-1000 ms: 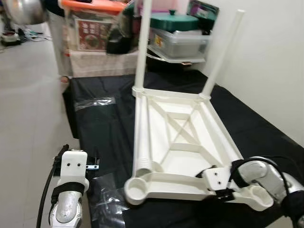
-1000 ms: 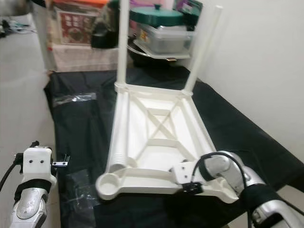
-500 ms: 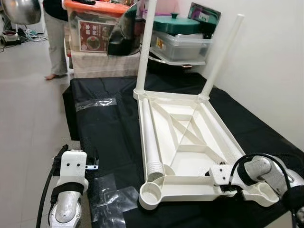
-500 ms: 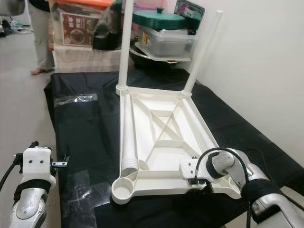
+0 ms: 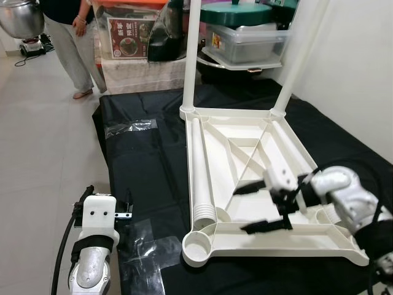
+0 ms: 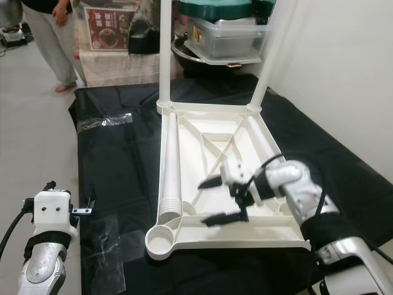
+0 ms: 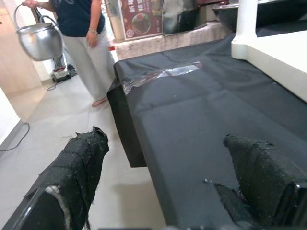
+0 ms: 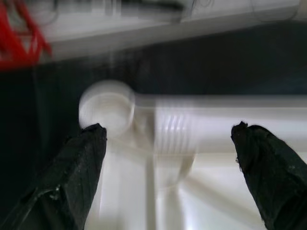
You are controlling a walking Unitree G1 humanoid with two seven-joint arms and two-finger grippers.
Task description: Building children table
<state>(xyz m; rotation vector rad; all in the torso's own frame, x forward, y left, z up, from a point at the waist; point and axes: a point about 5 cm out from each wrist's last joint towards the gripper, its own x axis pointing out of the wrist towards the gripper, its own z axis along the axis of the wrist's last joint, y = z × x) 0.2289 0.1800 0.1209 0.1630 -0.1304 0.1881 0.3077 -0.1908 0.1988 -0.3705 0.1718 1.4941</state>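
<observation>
The white children's tabletop (image 5: 245, 160) is lying upside down on the black-covered table (image 5: 147, 166), filling the centre of the frame. Two legs (image 5: 194, 55) are standing screwed into its far corners, at the top of the frame. A third leg (image 5: 200, 169) is lying loose along the tabletop's left rim, its threaded end near the empty socket (image 5: 196, 248) at lower centre. The right hand (image 5: 261, 207) is hovering open above the near end, gripping nothing. The left hand (image 7: 163, 177) is hanging open at lower left. Judging by this, roughly half remains.
</observation>
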